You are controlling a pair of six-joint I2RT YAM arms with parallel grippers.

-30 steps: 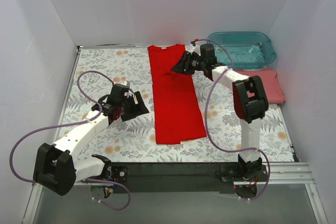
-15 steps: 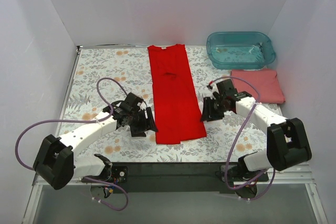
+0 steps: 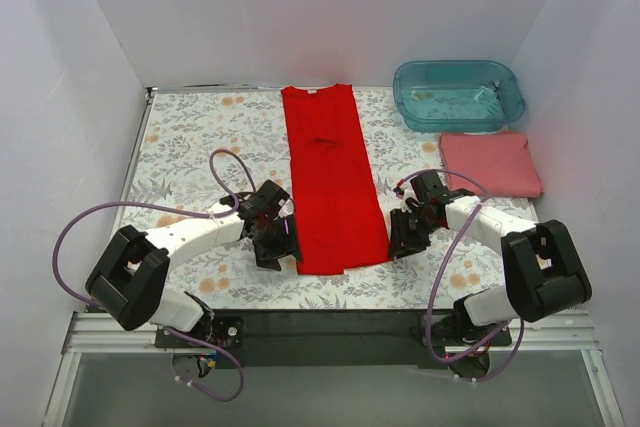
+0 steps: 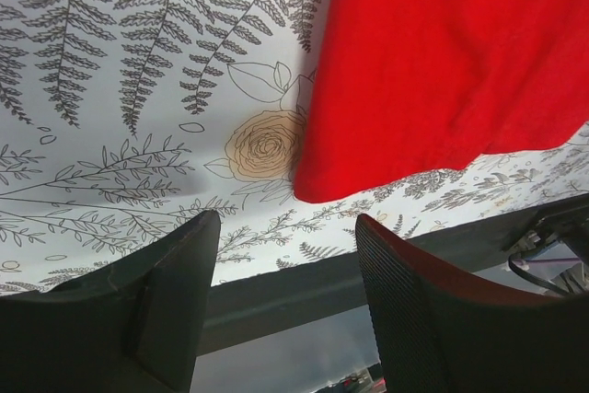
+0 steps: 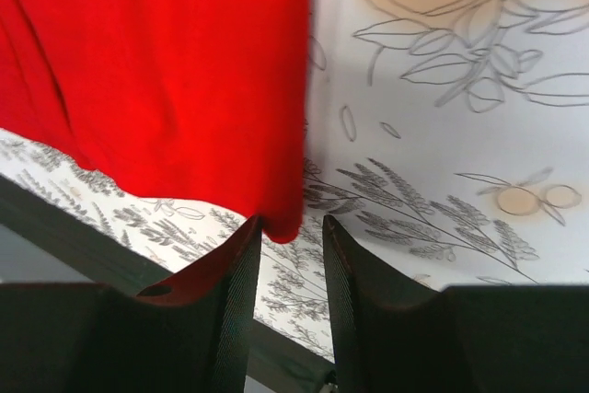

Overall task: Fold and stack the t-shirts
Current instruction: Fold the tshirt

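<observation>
The bright red t-shirt (image 3: 328,172) lies folded lengthwise into a long strip down the middle of the table, collar at the far end. My left gripper (image 3: 281,243) is open and empty at its near left corner; in the left wrist view (image 4: 287,260) the red corner (image 4: 317,186) lies just ahead of the wide-apart fingers. My right gripper (image 3: 405,237) is at the near right corner. Its jaws (image 5: 292,225) stand a narrow gap apart, with the tip of the red shirt (image 5: 184,71) at the fingertips. The salmon-pink t-shirt (image 3: 490,163) lies folded flat at the right.
A translucent teal tub (image 3: 458,94) stands at the back right, just behind the pink shirt. The dark front rail of the table (image 3: 330,322) runs close in front of both grippers. White walls enclose the floral tablecloth (image 3: 200,137) on three sides.
Both grippers have come down to the near end of the red shirt. The right arm swung from the collar end to the near right corner; the left moved to the near left corner.
</observation>
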